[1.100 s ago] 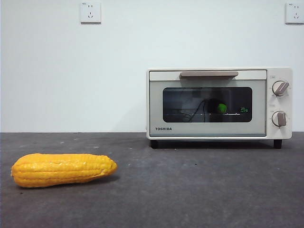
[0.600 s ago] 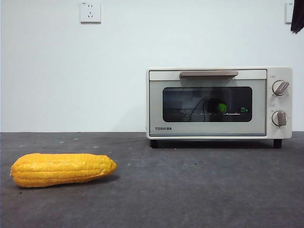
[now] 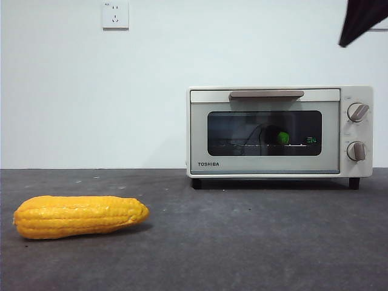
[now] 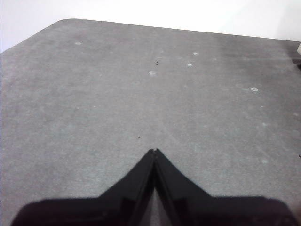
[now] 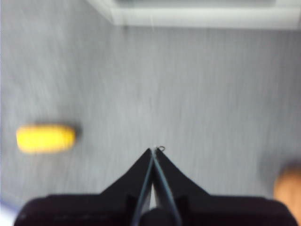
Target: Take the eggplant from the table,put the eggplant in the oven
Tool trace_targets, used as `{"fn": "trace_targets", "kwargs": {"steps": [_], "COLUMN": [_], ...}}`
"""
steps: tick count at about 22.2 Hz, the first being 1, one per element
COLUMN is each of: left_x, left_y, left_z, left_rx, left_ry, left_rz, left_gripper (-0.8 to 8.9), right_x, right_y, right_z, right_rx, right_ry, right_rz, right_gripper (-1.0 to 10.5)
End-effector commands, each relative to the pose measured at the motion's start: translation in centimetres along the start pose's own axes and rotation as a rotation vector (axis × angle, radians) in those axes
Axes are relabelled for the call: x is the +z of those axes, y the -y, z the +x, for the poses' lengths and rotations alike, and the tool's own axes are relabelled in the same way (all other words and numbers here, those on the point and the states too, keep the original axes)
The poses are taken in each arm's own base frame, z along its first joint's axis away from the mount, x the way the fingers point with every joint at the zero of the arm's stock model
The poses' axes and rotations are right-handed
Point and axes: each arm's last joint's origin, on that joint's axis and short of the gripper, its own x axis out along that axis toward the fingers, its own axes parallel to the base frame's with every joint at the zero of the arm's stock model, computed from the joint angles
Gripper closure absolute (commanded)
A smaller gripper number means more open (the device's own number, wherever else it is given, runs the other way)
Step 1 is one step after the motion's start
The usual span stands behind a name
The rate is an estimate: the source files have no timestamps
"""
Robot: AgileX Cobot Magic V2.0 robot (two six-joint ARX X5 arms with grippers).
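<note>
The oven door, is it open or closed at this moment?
Closed. In the front view the oven door stands flush and upright with its beige handle at the top; something green shows behind the dark glass.

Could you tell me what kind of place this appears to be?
Probably a robot lab's mock kitchen: a toaster oven and a toy corn cob on a bare grey table, before a plain white wall with sockets.

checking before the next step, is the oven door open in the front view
No, the oven door sits flush and upright with its handle along the top edge, and the dark window faces the camera.
</note>
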Motion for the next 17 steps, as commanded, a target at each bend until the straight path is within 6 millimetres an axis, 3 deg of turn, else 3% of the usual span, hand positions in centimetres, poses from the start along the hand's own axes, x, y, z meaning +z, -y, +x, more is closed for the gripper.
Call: {"fn": "trace_targets", "kwargs": {"steps": [1, 4, 6, 17], "left_x": [-0.2, -0.2, -0.2, -0.2], "left_y": [0.0, 0.0, 0.0, 0.0], "left_z": [0.1, 0.1, 0.1, 0.1], "left_rx": [0.002, 0.003, 0.003, 0.003], "left_ry": [0.001, 0.000, 0.000, 0.000], "left_rz": [-0.012, -0.012, -0.012, -0.012], "left_gripper": [8.18, 8.18, 8.17, 8.18], "right_x": [1.2, 2.3, 2.2, -1.8], "right_y": [-0.1, 0.0, 0.0, -1.9], "right_z": [0.0, -0.5, -1.8, -10.5], "right_rx": [0.006, -0.019, -0.154, -0.274], "right_ry": [0.108, 0.234, 0.292, 0.518], "right_rz": [-0.042, -0.097, -0.193, -0.314], "right_gripper": [9.5, 9.5, 9.5, 9.5]}}
